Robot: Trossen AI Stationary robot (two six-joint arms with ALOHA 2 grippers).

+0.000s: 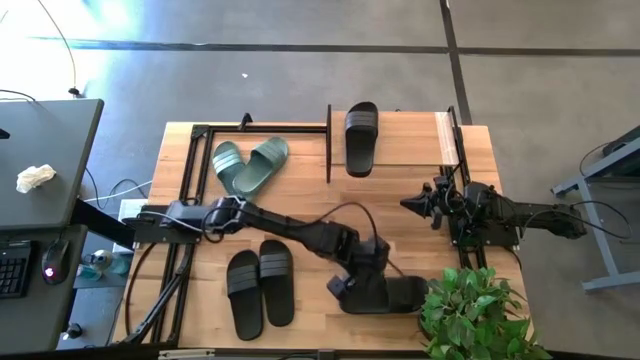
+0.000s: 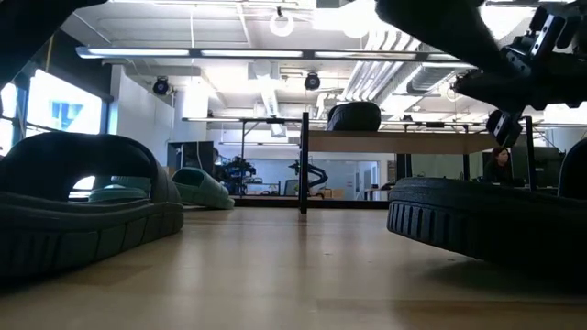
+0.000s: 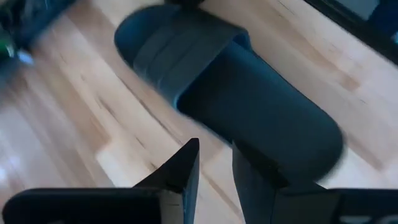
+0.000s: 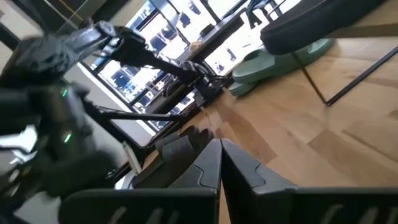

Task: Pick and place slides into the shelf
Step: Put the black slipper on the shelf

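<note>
A black slide [image 3: 249,106] lies sole-down on the table near its front right, also seen in the high view [image 1: 408,293]. My left gripper [image 3: 214,144] hangs over it, pointing steeply down, open with a narrow gap above the slide's side edge near the heel. Another black slide [image 1: 361,135] lies on the shelf's wooden board [image 1: 420,140] at the far side. A black pair [image 1: 258,288] lies at the near left and a green pair [image 1: 250,165] at the far left. My right gripper [image 4: 219,163] waits shut at the table's right [image 1: 415,205]. My left gripper comes at the slide from above, slanting down. One finger [image 3: 255,180] stands in front of the slide's side edge near the heel [image 3: 273,155], the other over bare wood. Neither finger touches the slide.
A leafy potted plant [image 1: 470,315] stands at the near right corner, close beside the slide. An open black metal frame [image 1: 190,180] runs along the table's left around the green pair. A desk with a keyboard [image 1: 15,270] stands off the left edge.
</note>
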